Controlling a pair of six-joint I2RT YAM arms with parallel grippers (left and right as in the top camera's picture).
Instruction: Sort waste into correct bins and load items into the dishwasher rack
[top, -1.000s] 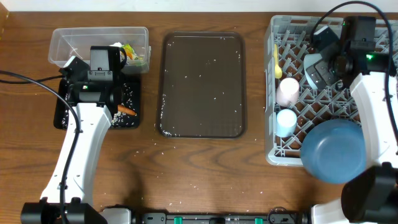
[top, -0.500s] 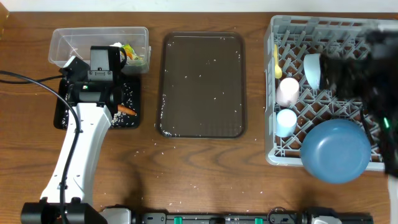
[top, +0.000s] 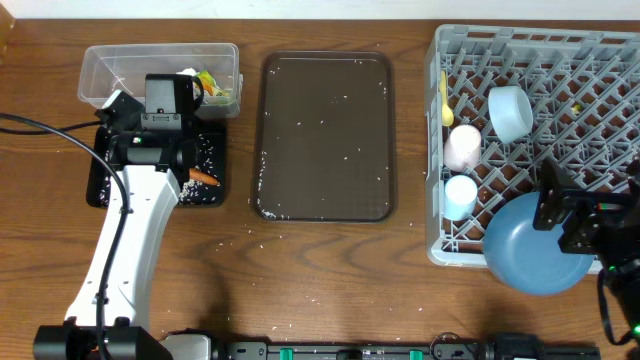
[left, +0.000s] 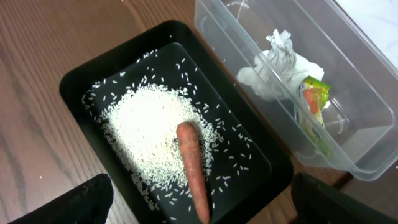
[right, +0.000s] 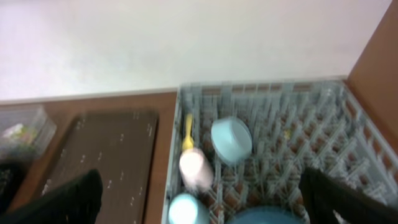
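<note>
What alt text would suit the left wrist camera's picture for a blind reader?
A shallow glossy black rectangular tray holds a heap of loose white rice with a small orange carrot lying on it. Beside it, a clear plastic rectangular tub contains crumpled white tissue and a green-yellow snack wrapper, all on a wooden table.

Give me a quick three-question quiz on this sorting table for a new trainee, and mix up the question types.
1. True or false: the carrot lies in the black tray with the rice.
2. Where is the crumpled tissue?
A) clear tub
B) brown serving tray
C) dishwasher rack
3. Count the cups in the dishwasher rack and give their colours.

Key
1. True.
2. A.
3. Two: the pink cup and the small light blue cup.
</note>
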